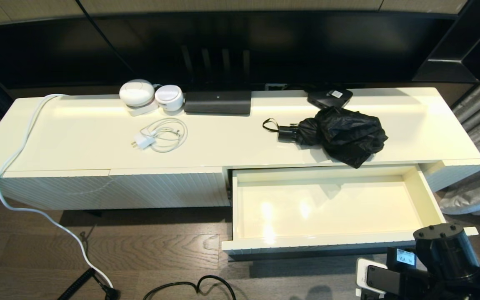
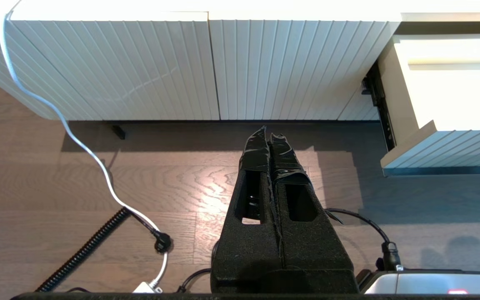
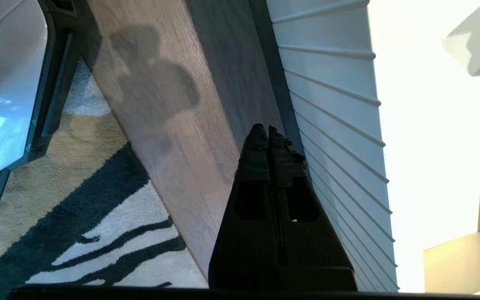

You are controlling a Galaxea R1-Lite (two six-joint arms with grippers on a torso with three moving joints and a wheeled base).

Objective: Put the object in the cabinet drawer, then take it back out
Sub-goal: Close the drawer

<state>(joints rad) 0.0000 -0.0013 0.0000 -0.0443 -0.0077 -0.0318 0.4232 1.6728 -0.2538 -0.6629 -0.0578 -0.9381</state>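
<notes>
The black folding umbrella [image 1: 340,134] lies on the cabinet top at the right, its fabric bunched and its short handle and wrist loop pointing left. Just below it the cream drawer [image 1: 429,196] stands pulled out with nothing inside; its ribbed front [image 3: 340,137] also shows in the right wrist view. My right gripper [image 3: 265,130] is shut and empty, low in front of the drawer's ribbed front; the head view shows only that arm's wrist [image 1: 444,254]. My left gripper [image 2: 268,133] is shut and empty over the wooden floor, left of the drawer [image 2: 440,146].
On the cabinet top sit two white round devices [image 1: 150,96], a long black device [image 1: 217,102], a flat black box with a white label [image 1: 330,97] and a coiled white charger [image 1: 161,135]. A white cable [image 1: 19,166] runs down to the floor. A striped rug [image 3: 77,216] lies nearby.
</notes>
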